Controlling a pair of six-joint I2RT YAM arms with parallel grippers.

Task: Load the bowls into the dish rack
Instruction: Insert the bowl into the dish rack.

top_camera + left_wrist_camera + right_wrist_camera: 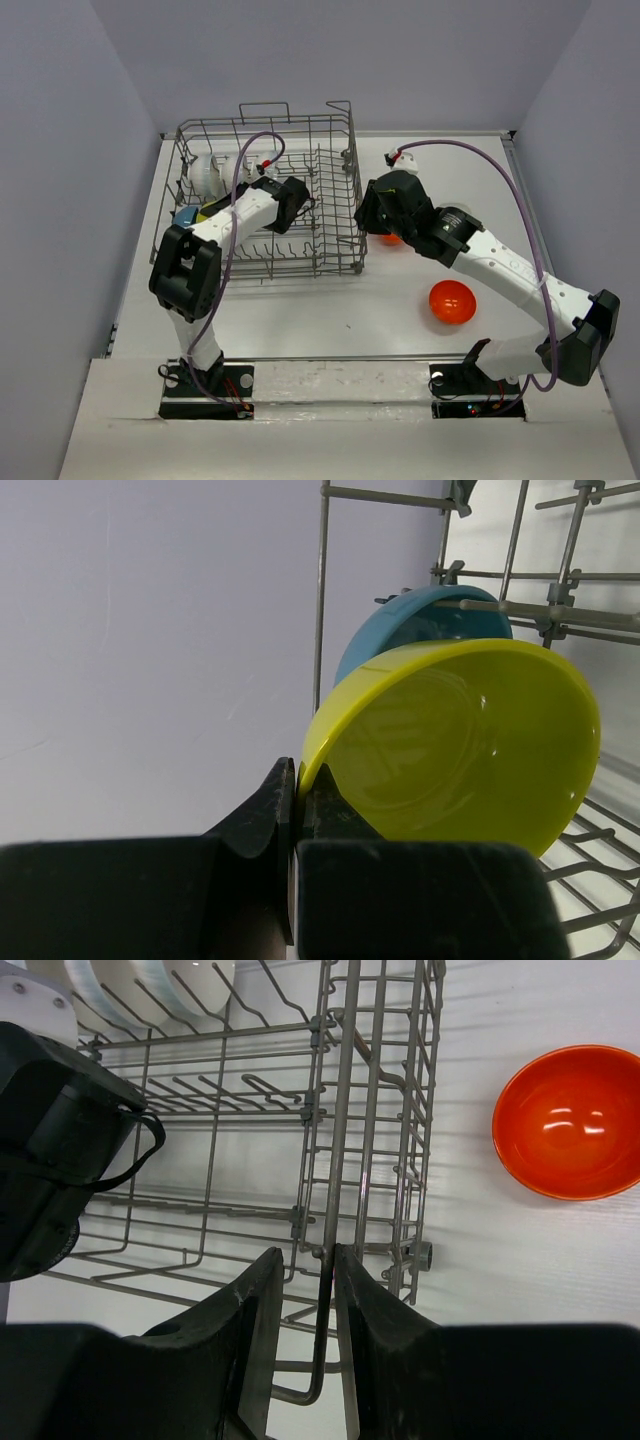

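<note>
- Left wrist view: the left tool (297,798) is pinched shut on the rim of the yellow-green bowl (460,750) inside the dish rack (322,600). The blue bowl (400,625) sits just behind it.
- Right wrist view: the right tool (308,1270) is part-open, straddling a wire of the rack's right wall. An orange-red bowl (568,1120) lies beside the rack.
- Only the top view shows a second orange-red bowl (452,301), well clear of the rack on the desk (330,310).

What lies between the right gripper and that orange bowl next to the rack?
In the right wrist view, the dish rack's wire side wall, then bare table, separates the right gripper from the orange bowl.
</note>
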